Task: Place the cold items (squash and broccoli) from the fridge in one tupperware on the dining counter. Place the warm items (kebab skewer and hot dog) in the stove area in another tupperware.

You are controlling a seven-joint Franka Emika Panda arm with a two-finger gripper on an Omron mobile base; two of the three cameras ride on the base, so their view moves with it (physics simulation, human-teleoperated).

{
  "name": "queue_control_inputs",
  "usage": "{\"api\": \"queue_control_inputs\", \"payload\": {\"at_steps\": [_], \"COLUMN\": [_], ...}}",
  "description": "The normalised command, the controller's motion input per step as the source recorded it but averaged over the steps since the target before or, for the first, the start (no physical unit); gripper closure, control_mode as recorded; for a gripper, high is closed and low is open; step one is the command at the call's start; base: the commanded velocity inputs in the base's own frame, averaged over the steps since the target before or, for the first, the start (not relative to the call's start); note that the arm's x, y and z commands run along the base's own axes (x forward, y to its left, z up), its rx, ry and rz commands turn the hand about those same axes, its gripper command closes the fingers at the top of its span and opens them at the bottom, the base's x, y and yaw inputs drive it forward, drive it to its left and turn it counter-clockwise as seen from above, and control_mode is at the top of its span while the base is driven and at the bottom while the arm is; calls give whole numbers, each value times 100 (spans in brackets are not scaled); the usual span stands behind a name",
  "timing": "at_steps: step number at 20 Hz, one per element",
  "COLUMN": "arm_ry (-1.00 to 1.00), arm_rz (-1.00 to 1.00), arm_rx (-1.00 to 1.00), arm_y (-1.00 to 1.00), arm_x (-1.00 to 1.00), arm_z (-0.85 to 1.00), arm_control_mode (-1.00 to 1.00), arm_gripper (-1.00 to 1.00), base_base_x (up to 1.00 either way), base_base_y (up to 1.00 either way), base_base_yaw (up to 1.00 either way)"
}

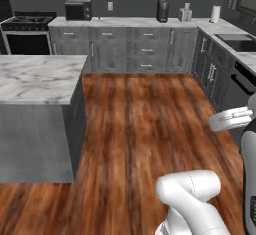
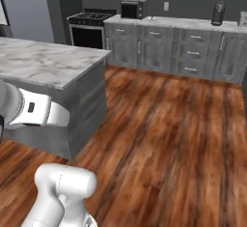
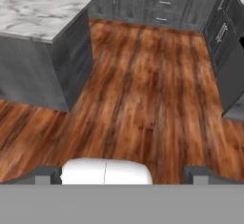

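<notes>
Far left at the back wall: stove (image 1: pixel 27 29), with a microwave (image 1: pixel 78 10) just beside it on the worktop; too small from here to tell whether skewer or hot dog lies there, so cannot tell where the food or the tubs are. Risks driving to the wrong spot if the stove area is taken on trust

Left of middle: island counter (image 1: pixel 35 79), marble top bare on the part in view, near corner jutting towards the open wooden floor (image 1: pixel 145 129). Probably serves as the dining counter, though that is a guess. Could clip that corner with base or elbow on a tight turn towards the stove, since the arm sits folded low and close to the base

Middle to right along the back: grey cabinets (image 1: pixel 145 49), a dark coffee machine (image 1: pixel 162 10), a paper towel roll (image 1: pixel 215 14). Nothing here for the task; a wide arm swing near them might knock them over

Far right: sink (image 1: pixel 240 41) and the right-hand run of cabinets (image 1: pixel 215 74), near the base. Could scrape these fronts when backing or turning

In the hand view: gripper (image 3: pixel 123 176) fully spread, fingertips well apart, holding nothing, pointing over bare floor. Looks like travel, with no item fetched yet. Would waste a trip if it arrives at fridge or stove badly lined up, and could snag handles with jaws this wide
</notes>
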Motion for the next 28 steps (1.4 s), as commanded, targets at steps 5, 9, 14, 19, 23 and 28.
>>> {"api": "queue_control_inputs", "payload": {"at_steps": [5,9,14,19,23,28], "arm_ry": [0,0,0,0,0,0], "arm_rz": [0,0,0,0,0,0], "arm_rx": [0,0,0,0,0,0], "arm_y": [0,0,0,0,0,0], "arm_x": [0,0,0,0,0,0], "arm_z": [0,0,0,0,0,0], "arm_control_mode": [100,100,100,100,100,100], "arm_gripper": [-100,-100,-100,-100,-100,-100], "base_base_x": [100,100,100,100,100,100], "base_base_y": [-38,-40,-42,-41,-40,-40], "base_base_yaw": [14,8,10,12,13,14]}}
